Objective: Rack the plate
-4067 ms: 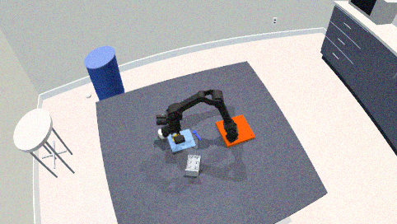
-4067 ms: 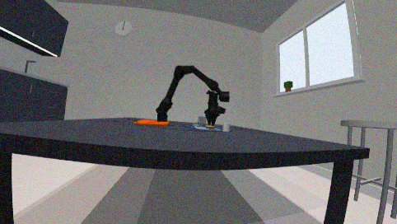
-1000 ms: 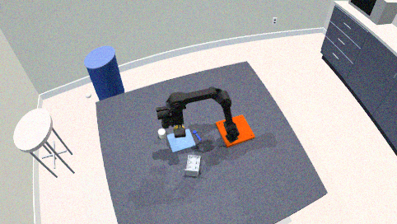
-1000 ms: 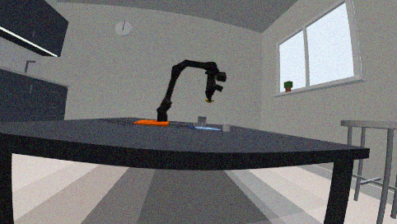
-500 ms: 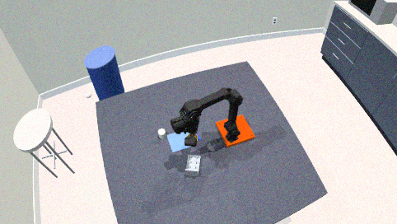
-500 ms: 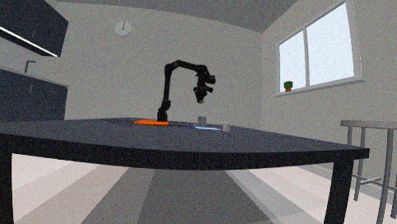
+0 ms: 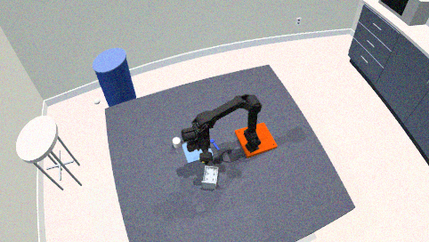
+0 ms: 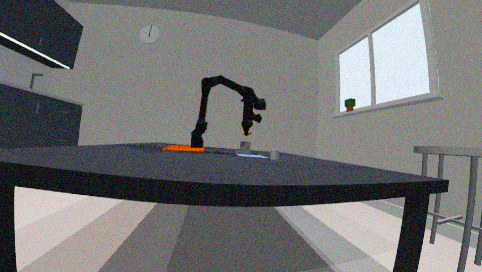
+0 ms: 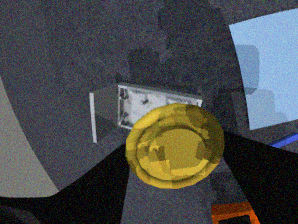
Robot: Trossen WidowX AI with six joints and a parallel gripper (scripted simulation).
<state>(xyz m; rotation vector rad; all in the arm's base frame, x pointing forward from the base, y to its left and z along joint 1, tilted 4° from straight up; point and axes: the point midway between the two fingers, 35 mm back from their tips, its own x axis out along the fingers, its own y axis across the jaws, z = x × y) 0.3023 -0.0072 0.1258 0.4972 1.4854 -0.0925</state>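
The claw, gripping the yellow plate above the bench, should centre over the dish rack, turn the plate upright in line with a slot (its present tilt is hard to judge), then lower gently between rails before releasing.

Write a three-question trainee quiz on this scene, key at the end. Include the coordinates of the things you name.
1. True or false: the yellow plate point(image 8: 246, 133) point(image 9: 175, 167) is already standing in the dish rack point(image 7: 210, 177) point(image 8: 245, 146) point(image 9: 145, 107).
2. Fill in: the arm's base stands on an ____ board point(image 7: 267, 141) point(image 8: 172, 149).
3. Which is held by the tool point(image 7: 206, 161) point(image 8: 246, 132) point(image 9: 175, 150): (a) white cup, (b) yellow plate, (c) blue sheet?

Key: 1 false; 2 orange; 3 b
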